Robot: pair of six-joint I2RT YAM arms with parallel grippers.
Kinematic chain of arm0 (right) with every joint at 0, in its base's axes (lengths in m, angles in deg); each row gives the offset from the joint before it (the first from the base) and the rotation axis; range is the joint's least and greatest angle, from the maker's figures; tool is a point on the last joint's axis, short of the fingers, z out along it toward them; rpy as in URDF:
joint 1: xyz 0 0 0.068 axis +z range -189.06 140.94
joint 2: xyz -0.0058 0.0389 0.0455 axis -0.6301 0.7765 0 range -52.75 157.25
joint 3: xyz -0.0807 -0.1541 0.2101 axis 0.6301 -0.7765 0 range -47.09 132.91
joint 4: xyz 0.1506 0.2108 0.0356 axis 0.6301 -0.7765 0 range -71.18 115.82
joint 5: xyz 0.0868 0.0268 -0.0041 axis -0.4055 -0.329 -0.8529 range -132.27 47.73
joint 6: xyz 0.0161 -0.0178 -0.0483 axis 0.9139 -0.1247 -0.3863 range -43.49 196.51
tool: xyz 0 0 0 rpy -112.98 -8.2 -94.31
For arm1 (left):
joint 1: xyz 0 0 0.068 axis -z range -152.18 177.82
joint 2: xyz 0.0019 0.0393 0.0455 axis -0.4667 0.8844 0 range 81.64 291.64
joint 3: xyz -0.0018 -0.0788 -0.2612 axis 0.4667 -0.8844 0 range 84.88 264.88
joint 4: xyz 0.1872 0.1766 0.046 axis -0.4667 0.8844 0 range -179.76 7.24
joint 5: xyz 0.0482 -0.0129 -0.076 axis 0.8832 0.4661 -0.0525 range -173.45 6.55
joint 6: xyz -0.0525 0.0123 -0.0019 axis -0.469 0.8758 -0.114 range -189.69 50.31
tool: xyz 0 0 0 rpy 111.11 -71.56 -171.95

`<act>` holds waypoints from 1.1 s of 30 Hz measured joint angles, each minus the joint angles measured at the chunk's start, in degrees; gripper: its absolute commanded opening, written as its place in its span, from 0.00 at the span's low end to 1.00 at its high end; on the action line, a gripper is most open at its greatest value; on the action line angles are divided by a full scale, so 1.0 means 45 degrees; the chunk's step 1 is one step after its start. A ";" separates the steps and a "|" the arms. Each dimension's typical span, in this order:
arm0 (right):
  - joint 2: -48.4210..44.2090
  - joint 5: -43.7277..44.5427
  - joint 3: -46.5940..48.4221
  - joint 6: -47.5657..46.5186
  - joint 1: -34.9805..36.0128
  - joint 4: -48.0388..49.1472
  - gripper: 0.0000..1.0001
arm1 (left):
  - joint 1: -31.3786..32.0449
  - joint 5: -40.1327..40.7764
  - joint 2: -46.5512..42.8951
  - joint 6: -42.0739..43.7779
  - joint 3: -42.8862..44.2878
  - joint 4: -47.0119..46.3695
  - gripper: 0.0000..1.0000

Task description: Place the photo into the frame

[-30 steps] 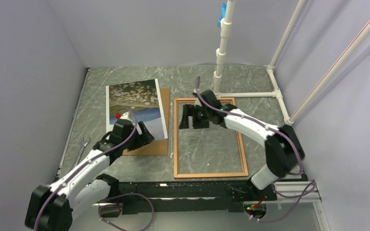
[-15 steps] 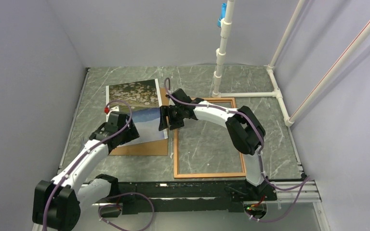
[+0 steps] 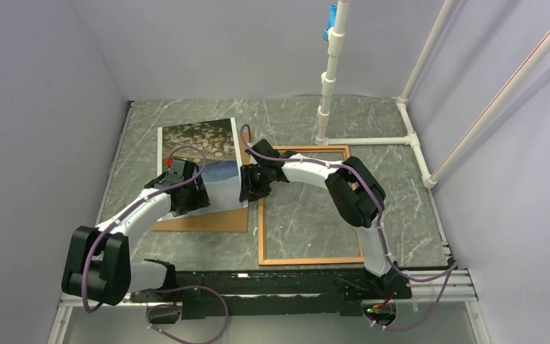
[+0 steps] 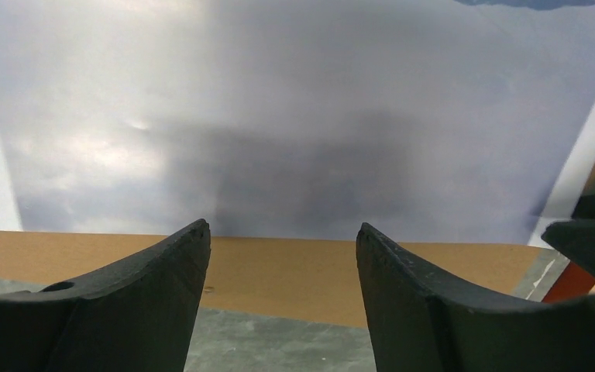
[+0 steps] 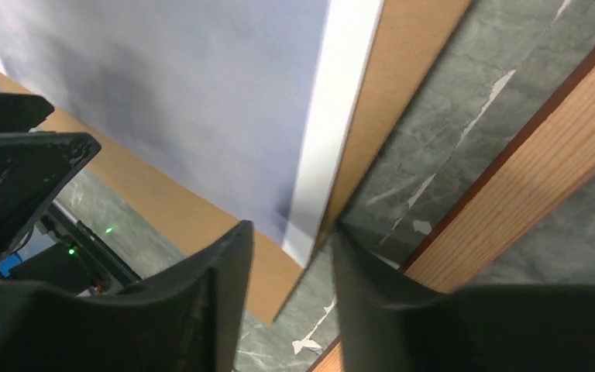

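The photo (image 3: 199, 147) lies face up on a brown backing board (image 3: 211, 219) at the left of the table. The wooden frame (image 3: 261, 222) lies flat to its right. My left gripper (image 3: 186, 202) sits low at the photo's near edge. In the left wrist view it (image 4: 283, 232) is open, with the photo (image 4: 279, 116) and the board (image 4: 279, 271) ahead of the fingertips. My right gripper (image 3: 249, 186) is at the photo's near right corner. Its jaws (image 5: 288, 242) stand narrowly apart around that corner (image 5: 310, 225) and the board's edge (image 5: 356, 178). The frame (image 5: 527, 186) runs just to the right.
A white pipe stand (image 3: 327, 86) rises at the back, with pipes (image 3: 372, 140) lying along the table behind the frame. Grey walls close in the left, back and right sides. My left gripper's fingers (image 5: 15, 163) show at the left of the right wrist view.
The right gripper swung left from over the frame to the photo's near right corner, its jaws narrowing. The left gripper moved further onto the photo's near edge and narrowed slightly.
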 measured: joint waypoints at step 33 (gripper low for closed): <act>-0.1953 -0.0408 -0.2356 0.1263 -0.0024 0.1564 0.55 | 0.0000 -0.0646 0.1375 0.0792 0.0704 0.0000 0.52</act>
